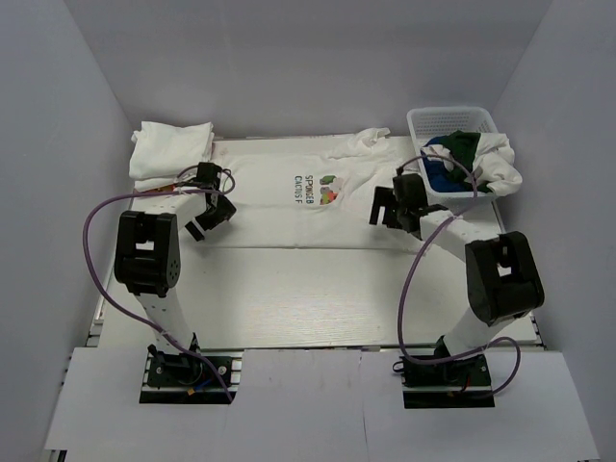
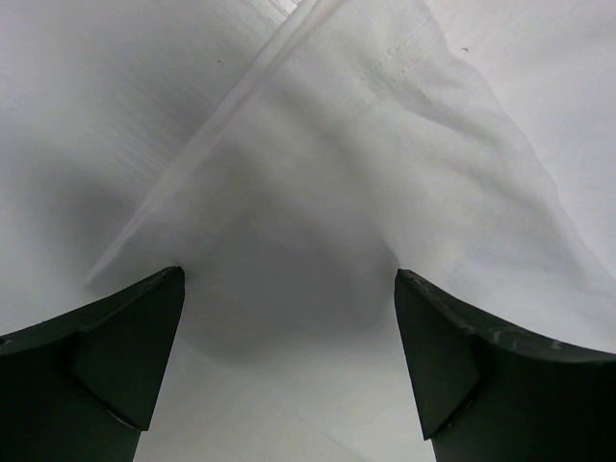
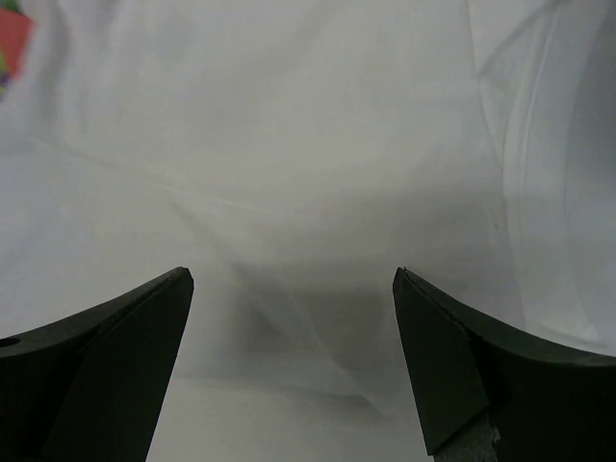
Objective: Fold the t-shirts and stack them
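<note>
A white t-shirt with a colourful print and dark lettering (image 1: 313,188) lies spread flat across the back of the table. My left gripper (image 1: 208,218) hovers open over its left edge. In the left wrist view the left gripper (image 2: 289,279) has a corner of white cloth (image 2: 385,144) just ahead of its spread fingers. My right gripper (image 1: 389,210) stands open over the shirt's right side, and the right wrist view shows the right gripper (image 3: 294,277) above a wrinkled cloth edge (image 3: 318,318). Neither holds anything. A folded white shirt (image 1: 169,146) lies at the back left.
A white lattice basket (image 1: 420,123) at the back right holds a blue shirt (image 1: 445,176), a dark green one (image 1: 462,144) and a white one (image 1: 500,164) that spills over its rim. Grey walls close in the table on three sides.
</note>
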Action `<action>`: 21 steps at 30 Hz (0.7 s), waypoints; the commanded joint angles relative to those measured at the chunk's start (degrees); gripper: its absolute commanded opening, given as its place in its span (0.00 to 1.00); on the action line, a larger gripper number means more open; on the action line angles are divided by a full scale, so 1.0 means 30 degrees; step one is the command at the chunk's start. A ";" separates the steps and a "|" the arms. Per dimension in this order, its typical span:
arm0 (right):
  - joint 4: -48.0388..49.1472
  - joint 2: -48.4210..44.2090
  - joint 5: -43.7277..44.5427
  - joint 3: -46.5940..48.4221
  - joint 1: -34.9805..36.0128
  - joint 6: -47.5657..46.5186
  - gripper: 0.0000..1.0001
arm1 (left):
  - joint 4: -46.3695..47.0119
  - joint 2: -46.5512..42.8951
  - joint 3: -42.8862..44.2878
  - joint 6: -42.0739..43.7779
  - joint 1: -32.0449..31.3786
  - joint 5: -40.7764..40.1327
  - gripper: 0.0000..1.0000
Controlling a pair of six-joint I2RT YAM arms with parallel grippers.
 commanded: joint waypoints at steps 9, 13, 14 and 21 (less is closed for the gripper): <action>-0.0141 0.0008 -0.4775 -0.4591 -0.3105 0.4228 0.90 | -0.0753 0.0442 -0.1443 -0.0257 0.0315 0.0388 1.00; -0.1625 -0.2484 -0.4637 -0.6500 -0.3428 0.4761 0.90 | -0.1958 -0.0664 -0.3574 -0.0787 0.0315 -0.0167 1.00; -0.1954 -0.2982 -0.4114 -0.7054 -0.3428 0.4906 0.90 | -0.2134 -0.1106 -0.4135 -0.1077 0.0315 -0.0169 1.00; -0.5586 -0.9163 -0.4109 -1.0750 -0.3282 0.5610 0.90 | -0.3806 -0.6165 -0.9115 -0.2398 -0.0066 0.0533 1.00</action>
